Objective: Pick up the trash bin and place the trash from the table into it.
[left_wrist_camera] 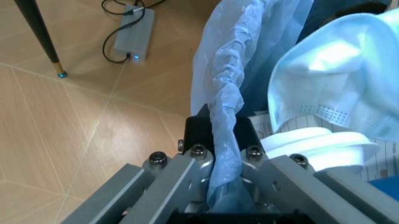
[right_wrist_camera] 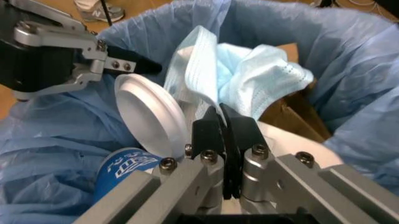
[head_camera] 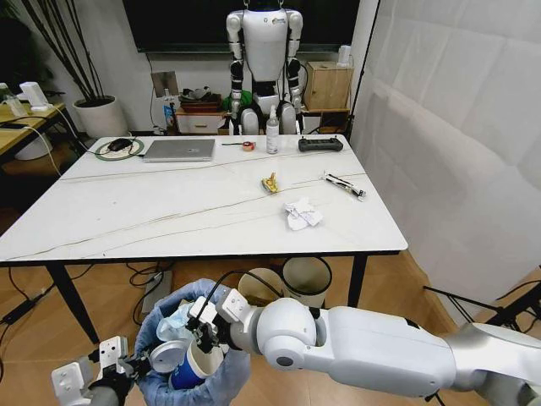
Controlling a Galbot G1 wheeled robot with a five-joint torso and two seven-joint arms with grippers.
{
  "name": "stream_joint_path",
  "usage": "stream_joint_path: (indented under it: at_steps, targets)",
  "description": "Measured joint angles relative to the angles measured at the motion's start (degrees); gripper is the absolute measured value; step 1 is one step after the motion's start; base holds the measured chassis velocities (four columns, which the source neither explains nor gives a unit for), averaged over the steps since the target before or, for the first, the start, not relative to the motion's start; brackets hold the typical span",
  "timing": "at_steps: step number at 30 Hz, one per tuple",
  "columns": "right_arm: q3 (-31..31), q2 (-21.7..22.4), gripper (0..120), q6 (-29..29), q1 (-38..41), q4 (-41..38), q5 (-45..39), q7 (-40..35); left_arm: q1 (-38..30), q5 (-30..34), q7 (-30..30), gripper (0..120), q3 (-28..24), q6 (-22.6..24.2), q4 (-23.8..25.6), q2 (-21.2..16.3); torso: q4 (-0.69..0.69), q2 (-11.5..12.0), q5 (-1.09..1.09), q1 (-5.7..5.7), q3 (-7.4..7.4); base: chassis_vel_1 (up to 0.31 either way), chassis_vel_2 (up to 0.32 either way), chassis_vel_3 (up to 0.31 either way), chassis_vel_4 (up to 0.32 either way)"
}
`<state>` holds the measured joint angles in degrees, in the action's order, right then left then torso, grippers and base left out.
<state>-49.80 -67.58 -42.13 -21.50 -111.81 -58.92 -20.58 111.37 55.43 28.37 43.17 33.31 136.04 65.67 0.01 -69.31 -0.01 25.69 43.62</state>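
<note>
Trash bin [head_camera: 182, 372]: left pincer [left_wrist_camera: 218, 154] clamps rim; right pincer [right_wrist_camera: 221, 140] clenched inside.

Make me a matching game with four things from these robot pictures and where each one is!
Things:
1. blue paper cup
2. crumpled tissue
3. silver laptop
4. left claw

Places:
A. lying on the white table, near its right side
B. clamped on the rim of the bag
C. inside the trash bin, next to a white lid
D. at the far side of the table, lid closed

Pairs: 1-C, 2-A, 3-D, 4-B
</note>
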Motion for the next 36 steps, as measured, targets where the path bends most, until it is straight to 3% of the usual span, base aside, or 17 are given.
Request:
stream_joint_path:
  at_steps: [21, 25, 27, 36]
  targets:
    - [-2.5, -3.2, 0, 0.0, -2.0, 4.3, 2.0, -2.5, -0.6, 1.9, -0.1, 0, 0.0, 0.0, 1.2, -0.1, -0.01, 0.0, 0.01, 0.00, 0.00, 0.000, 0.000, 0.000, 0.000]
    - [-3.1, -4.0, 0, 0.0, -1.4, 4.3, 1.8, -6.0, -0.8, 2.0, -0.2, 0, 0.0, 0.0, 1.0, -0.1, -0.01, 0.0, 0.01, 0.00, 0.00, 0.000, 0.000, 0.000, 0.000]
    - [-3.4, -5.0, 7, 0.0, 0.1, 3.5, -0.2, -9.9, -0.9, 2.0, -0.3, 0, 0.0, -0.1, 0.6, -0.1, -0.01, 0.0, 0.01, 0.00, 0.00, 0.000, 0.000, 0.000, 0.000]
    - [-2.3, -6.2, 40, 0.0, 4.4, -1.0, -10.7, -13.2, -1.4, 2.0, -0.4, 0, -0.2, -0.1, -0.8, -0.2, -0.01, 0.0, 0.01, 0.00, 0.00, 0.000, 0.000, 0.000, 0.000]
